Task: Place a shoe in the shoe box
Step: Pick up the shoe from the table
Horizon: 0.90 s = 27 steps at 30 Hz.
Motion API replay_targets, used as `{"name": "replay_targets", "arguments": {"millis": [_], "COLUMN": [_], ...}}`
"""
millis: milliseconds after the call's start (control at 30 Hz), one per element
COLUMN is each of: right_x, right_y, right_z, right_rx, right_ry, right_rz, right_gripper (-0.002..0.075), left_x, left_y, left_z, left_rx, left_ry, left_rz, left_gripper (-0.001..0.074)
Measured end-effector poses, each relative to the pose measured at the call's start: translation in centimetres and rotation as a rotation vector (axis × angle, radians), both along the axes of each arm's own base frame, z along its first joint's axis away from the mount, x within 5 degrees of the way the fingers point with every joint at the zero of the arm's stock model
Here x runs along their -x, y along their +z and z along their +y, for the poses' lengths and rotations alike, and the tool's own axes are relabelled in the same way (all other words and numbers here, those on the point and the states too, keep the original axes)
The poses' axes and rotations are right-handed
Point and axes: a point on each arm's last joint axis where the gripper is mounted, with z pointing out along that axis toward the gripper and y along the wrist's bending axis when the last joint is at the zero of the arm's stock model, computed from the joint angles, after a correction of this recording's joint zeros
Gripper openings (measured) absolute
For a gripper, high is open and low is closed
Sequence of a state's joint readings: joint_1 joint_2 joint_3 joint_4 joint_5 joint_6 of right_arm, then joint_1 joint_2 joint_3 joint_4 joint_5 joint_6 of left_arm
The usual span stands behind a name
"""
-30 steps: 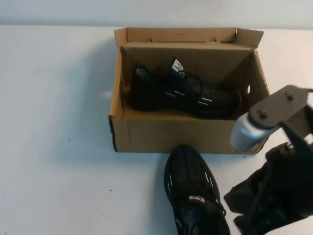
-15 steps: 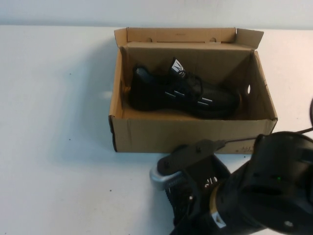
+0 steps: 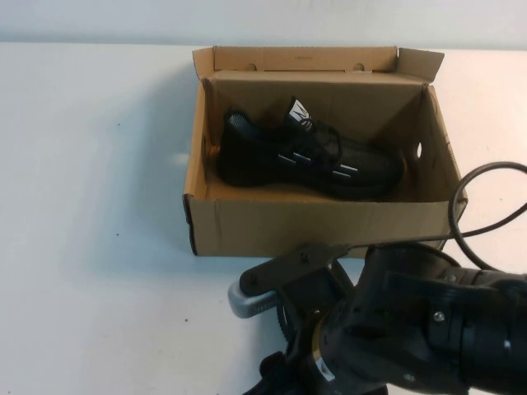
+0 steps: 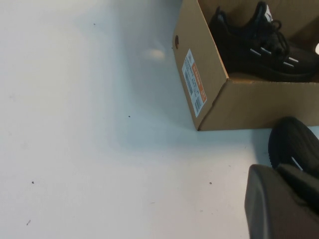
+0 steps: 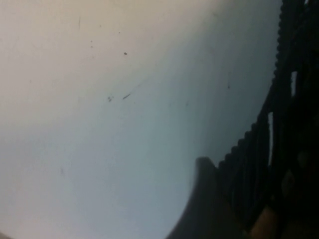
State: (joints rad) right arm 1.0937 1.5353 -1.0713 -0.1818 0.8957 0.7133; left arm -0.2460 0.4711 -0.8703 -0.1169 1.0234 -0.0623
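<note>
The shoe [image 4: 295, 145] that remains outside is found on the white table [image 3: 90, 247], just in front of the near wall of the shoe box [image 3: 321, 226], with its toe turned toward that wall. In the high view it is almost wholly covered by the right arm [image 3: 412, 329], which is bent low over it at the table's near edge, a grey cylindrical part and a black bracket being turned toward the box. The right gripper [image 5: 234, 199] is seen in its own wrist view pressed close against the ribbed sole edge and white dashes of the shoe, one dark finger [image 5: 204, 199] lying beside the sole; whether the fingers are closed on the shoe or released cannot be told. A second, look-alike shoe [image 3: 309, 156] is laid on its side inside the open box, toe toward the right end wall, its white tongue tag raised. The box lid is folded back on the far side. A dark part of the left gripper [image 4: 279, 204] is shown at the edge of the left wrist view, well above the table, near the outside shoe's toe and the box's left end wall, which bears a label [image 4: 194, 82]; the state of its fingers cannot be told.
</note>
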Motion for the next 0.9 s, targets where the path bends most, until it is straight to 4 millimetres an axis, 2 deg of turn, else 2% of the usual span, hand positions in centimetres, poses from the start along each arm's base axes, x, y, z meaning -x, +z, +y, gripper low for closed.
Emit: {"name": "replay_targets", "arguments": {"millis": [167,400,567,667,767,900], "right_x": [-0.6,-1.4,-1.8,-1.8,-1.9,-2.0], "right_y": [-0.6,-2.7,-4.2,-4.4,-4.4,-4.4], "right_z": [0.3,1.1,1.5,1.6,1.6,1.6], "right_rx": [0.014,0.078,0.126,0.131,0.130,0.139], "right_ry": [-0.004,0.018,0.031,0.035,0.038,0.051], "right_rz": [-0.042,-0.059,-0.058,-0.060,-0.065,-0.085], "right_gripper": [0.0395,0.0272,0.0219,0.0146,0.0040,0.0000], "left_x": [0.0,0.0,0.0,0.1,0.1,0.2], "left_y": [0.0,0.0,0.0,-0.1,-0.2,-0.4], "left_z": [0.0,0.0,0.0,0.0,0.0,0.0], "left_rx": [0.000,0.000,-0.001,-0.004,-0.007,-0.014], "left_ry": [0.000,0.000,-0.001,-0.002,-0.003,-0.005], "left_rz": [0.000,0.000,0.005,0.014,0.023,0.045], "left_gripper": [-0.0004,-0.0004,-0.0004,-0.0004,-0.0004,-0.0004]}}
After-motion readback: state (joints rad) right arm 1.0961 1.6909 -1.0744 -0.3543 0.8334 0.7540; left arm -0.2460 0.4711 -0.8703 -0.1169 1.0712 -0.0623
